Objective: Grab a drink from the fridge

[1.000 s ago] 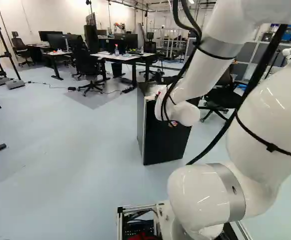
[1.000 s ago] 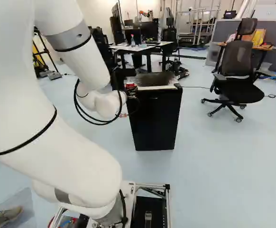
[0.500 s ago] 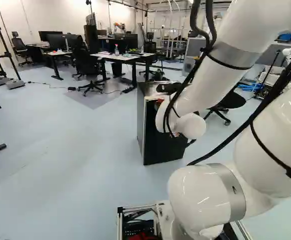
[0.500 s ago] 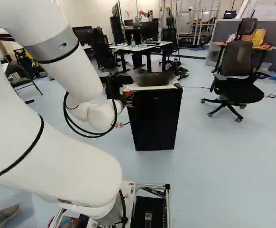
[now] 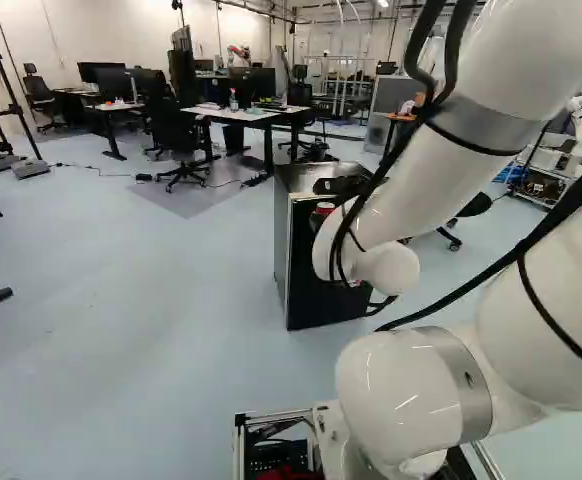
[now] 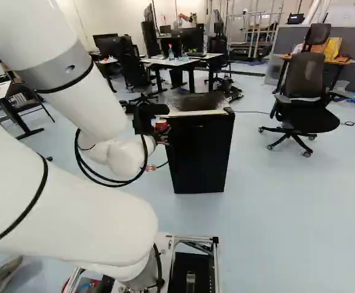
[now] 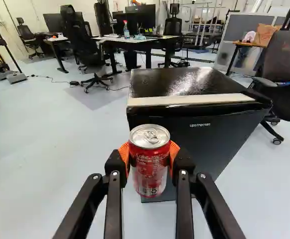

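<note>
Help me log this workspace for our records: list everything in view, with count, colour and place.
Drink can: one, red with silver top, between the jaws
Fridge: one, black, on the floor ahead
Strip: one, whitish, along the fridge's top front edge
Desks: several, pale tops, beyond the fridge
Spray bottle: one, red-topped, on a desk
Monitors: several, black, on desks
Chairs: several, dark, around the room
Floor: one, pale blue
Another robot: one, white, right edge of left base view
Arm: one, white, grey bands
Jaws: one pair, black, orange pads, shut on the can
</note>
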